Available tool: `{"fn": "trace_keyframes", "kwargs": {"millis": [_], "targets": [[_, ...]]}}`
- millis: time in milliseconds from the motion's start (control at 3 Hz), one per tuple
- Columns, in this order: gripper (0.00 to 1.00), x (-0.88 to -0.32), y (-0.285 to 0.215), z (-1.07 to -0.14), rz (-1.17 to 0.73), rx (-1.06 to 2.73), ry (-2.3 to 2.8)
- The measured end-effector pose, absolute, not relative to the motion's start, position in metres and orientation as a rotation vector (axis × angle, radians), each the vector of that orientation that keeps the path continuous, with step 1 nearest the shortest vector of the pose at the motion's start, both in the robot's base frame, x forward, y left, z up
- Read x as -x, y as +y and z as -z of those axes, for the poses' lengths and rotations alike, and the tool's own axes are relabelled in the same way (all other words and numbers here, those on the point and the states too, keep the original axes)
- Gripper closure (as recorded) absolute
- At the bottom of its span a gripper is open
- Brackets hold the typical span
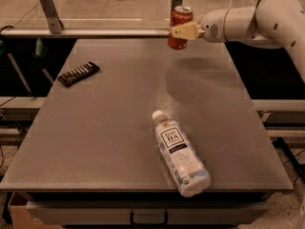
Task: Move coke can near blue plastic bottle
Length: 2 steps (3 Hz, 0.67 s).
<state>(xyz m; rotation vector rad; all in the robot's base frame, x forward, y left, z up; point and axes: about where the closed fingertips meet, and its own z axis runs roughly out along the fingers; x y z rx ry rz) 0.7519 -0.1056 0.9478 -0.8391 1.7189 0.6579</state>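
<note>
The coke can (180, 20) is red with a silver top, held upright in the air above the far edge of the grey table (119, 128). My gripper (181, 31) comes in from the right on a white arm and is shut on the can's middle. The blue plastic bottle (180, 152) lies on its side near the table's front edge, white cap pointing to the far left, "TEA" label facing up. The can is well away from the bottle, at the far side of the table.
A flat black bar-shaped packet (79, 73) lies at the table's left side. A metal rail (86, 31) with upright posts runs along the far edge. The white arm (267, 18) spans the far right corner.
</note>
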Motion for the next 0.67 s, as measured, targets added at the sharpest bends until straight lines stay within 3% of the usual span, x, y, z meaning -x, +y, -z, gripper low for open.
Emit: {"fn": "trace_keyframes", "kwargs": {"millis": [667], "targets": [[1.00, -0.725, -0.090, -0.933, -0.729, 0.895, 1.726]]}}
